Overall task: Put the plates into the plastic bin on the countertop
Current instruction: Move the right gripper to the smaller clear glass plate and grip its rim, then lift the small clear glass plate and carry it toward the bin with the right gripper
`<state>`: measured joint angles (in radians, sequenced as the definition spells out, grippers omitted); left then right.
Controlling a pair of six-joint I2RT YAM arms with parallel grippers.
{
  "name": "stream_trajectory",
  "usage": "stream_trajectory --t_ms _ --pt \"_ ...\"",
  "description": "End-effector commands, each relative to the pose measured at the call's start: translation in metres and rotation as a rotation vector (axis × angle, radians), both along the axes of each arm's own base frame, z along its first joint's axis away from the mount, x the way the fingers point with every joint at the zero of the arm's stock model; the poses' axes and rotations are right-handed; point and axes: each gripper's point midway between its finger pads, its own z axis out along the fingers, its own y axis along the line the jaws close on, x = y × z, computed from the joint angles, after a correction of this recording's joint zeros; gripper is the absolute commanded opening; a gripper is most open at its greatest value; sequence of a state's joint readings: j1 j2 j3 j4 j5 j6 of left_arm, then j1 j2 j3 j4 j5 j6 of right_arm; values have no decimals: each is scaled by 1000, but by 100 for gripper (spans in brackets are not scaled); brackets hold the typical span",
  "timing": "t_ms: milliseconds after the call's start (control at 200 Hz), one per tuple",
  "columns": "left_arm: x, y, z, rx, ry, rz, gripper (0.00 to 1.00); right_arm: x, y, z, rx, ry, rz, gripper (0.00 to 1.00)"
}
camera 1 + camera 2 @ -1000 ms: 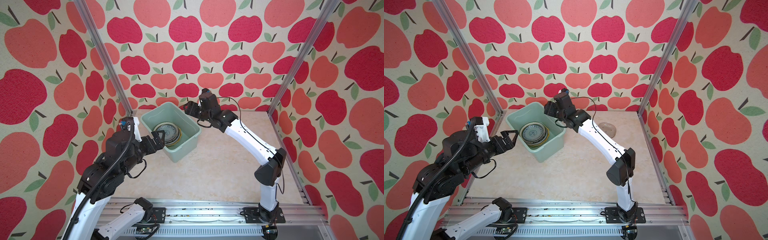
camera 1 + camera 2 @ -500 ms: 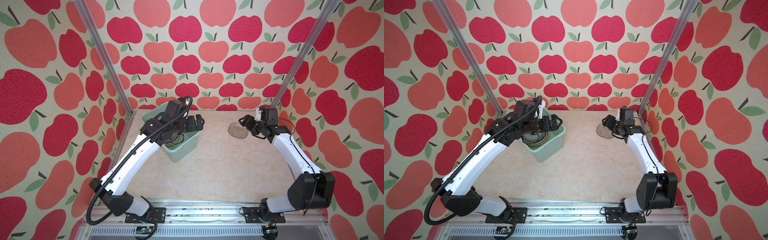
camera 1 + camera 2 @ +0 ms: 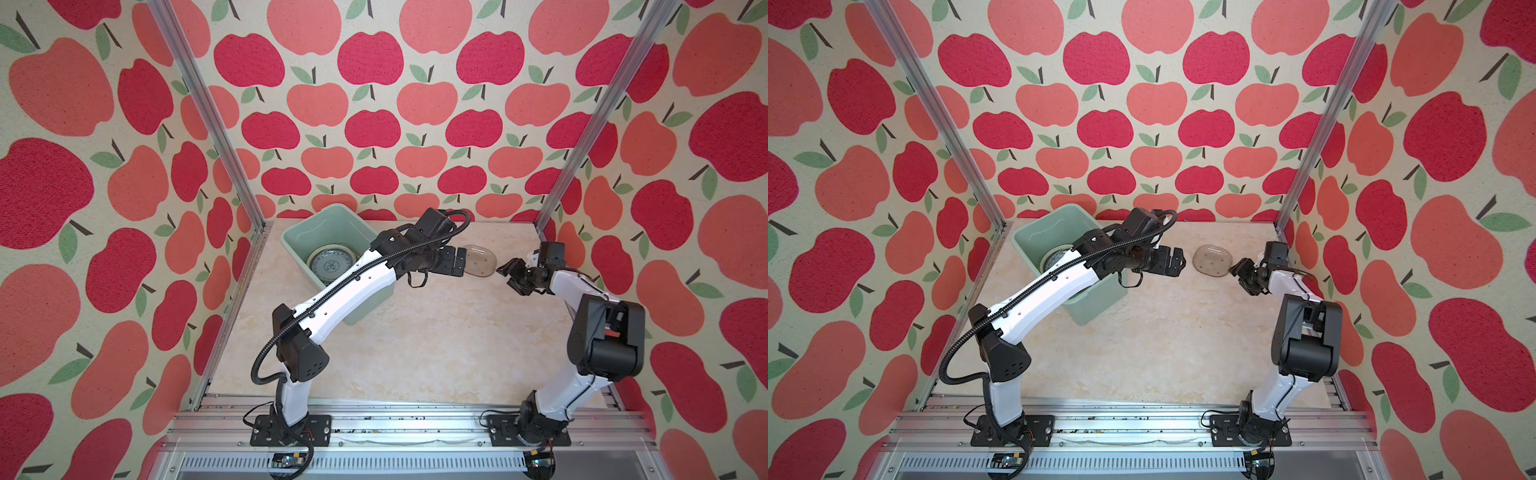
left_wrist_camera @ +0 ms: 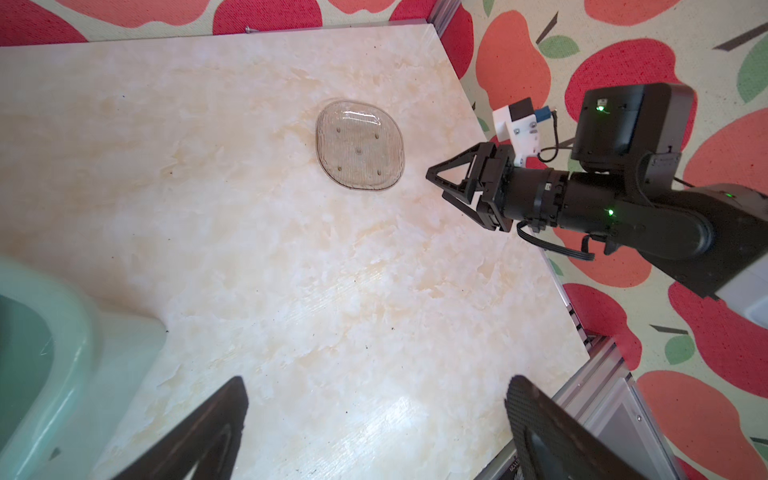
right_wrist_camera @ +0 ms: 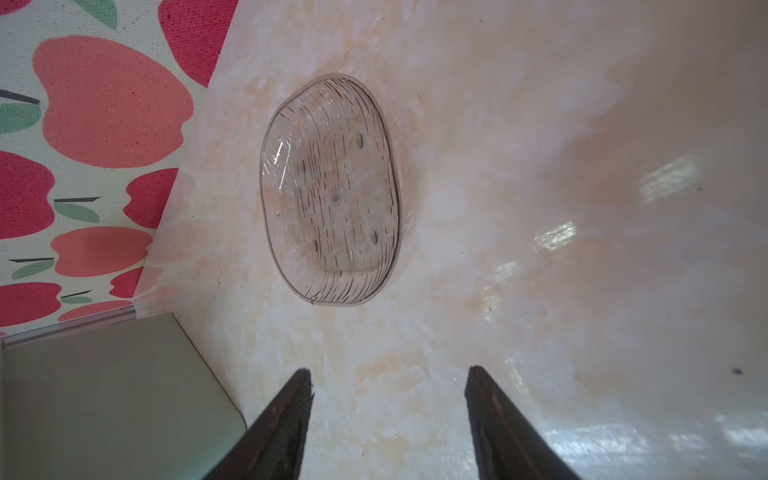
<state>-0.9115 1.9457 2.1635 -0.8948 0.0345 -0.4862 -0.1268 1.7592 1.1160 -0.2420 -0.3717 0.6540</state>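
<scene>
Right gripper [image 3: 508, 276] hangs open and empty at 3 o'clock of the clear glass plate [image 3: 482, 262], jaws aimed at its rim; I judge this is because a shallow dish lying flat toward 1 o'clock on the countertop [image 3: 436, 340] offers only its edge to pinch. Left gripper [image 3: 1177, 259], spread wide and empty, hovers near the plate's 9 o'clock, perhaps to brace it against sliding. Farther out that way, the plastic bin [image 3: 316, 230] holds stacked plates [image 3: 332, 262], so this one seems the last outside.

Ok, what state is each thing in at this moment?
Glass plate: lying flat on the countertop, touched by neither gripper.
Plastic bin: upright, plates inside.
Left gripper: open, empty.
Right gripper: open, empty, beside the glass plate.
</scene>
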Motion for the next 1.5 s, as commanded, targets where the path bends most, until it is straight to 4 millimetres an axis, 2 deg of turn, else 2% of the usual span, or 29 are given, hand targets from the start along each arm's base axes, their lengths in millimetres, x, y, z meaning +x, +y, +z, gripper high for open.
stream_trajectory --t_ms 0,250,460,790,1056,1116,1261,1361,1496 --pt "-12 0 11 35 -29 -42 99 18 2 -11 22 -19 22 60" --pt "-23 -1 10 42 -29 -58 99 41 0 -40 15 11 24 54" --pt "-24 5 15 39 -49 -42 99 50 2 -61 20 40 25 48" --pt "-20 6 19 40 -65 -34 99 62 4 -79 34 64 32 31" --pt "-16 10 25 36 -68 -9 99 70 7 -84 42 63 54 16" --pt "-15 13 27 31 -63 5 99 71 7 -81 43 56 56 10" --pt "-11 25 33 6 -46 58 99 71 7 -65 40 27 51 8" --pt "-9 37 44 -7 -66 89 99 70 6 -41 32 -7 49 5" --pt "-11 58 58 -6 -108 126 99 64 9 2 14 -58 51 3"
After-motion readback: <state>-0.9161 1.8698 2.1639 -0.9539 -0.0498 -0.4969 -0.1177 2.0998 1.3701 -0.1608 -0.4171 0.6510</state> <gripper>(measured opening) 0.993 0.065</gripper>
